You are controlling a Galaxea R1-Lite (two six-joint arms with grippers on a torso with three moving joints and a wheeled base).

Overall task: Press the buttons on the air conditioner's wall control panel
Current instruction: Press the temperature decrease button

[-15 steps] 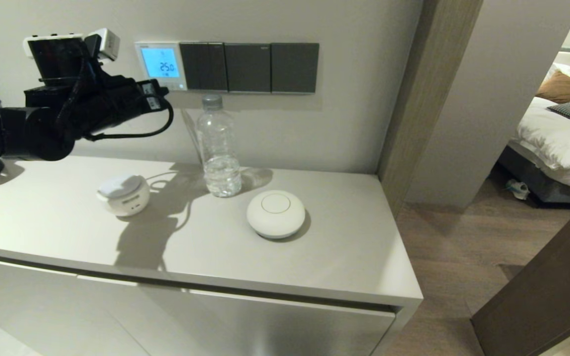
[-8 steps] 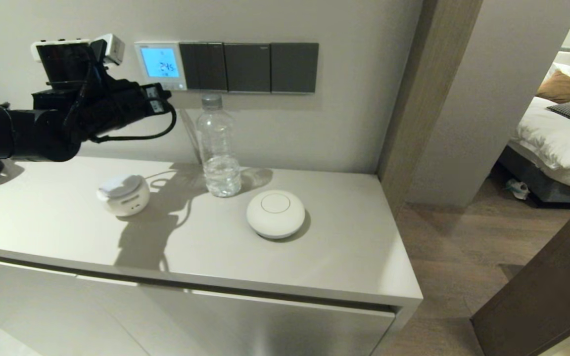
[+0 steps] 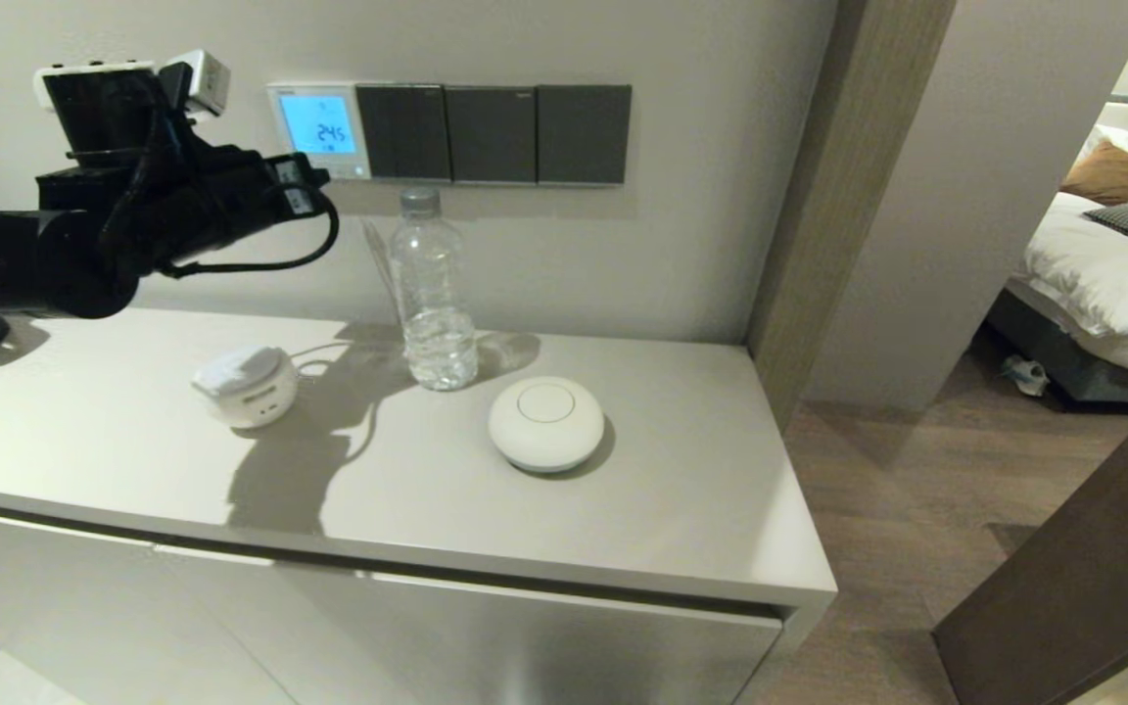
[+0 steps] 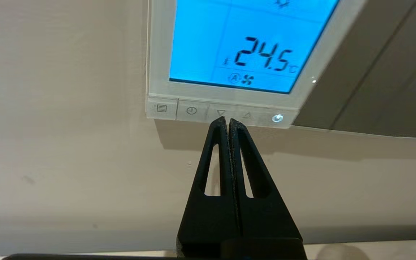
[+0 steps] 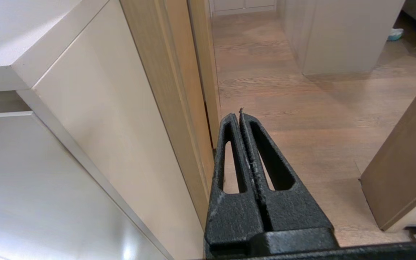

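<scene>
The white-framed control panel (image 3: 319,129) hangs on the wall, its blue screen reading 24.5; it fills the top of the left wrist view (image 4: 229,54). Its row of pale buttons (image 4: 222,112) runs along the bottom strip (image 3: 321,170). My left gripper (image 4: 228,121) is shut and empty, its tips just under the down-arrow button, a little off the panel; in the head view it (image 3: 314,181) is left of and below the panel. My right gripper (image 5: 239,115) is shut and empty, parked low beside the cabinet, out of the head view.
Three dark grey switch plates (image 3: 493,134) sit right of the panel. On the cabinet top (image 3: 672,509) stand a clear water bottle (image 3: 432,294), a small white device (image 3: 246,385) and a round white puck (image 3: 545,423). A wooden door frame (image 3: 809,215) is at the right.
The screen went from 25.0 to 24.5. My left gripper moved in toward the panel, then drew back to the left, away from it.
</scene>
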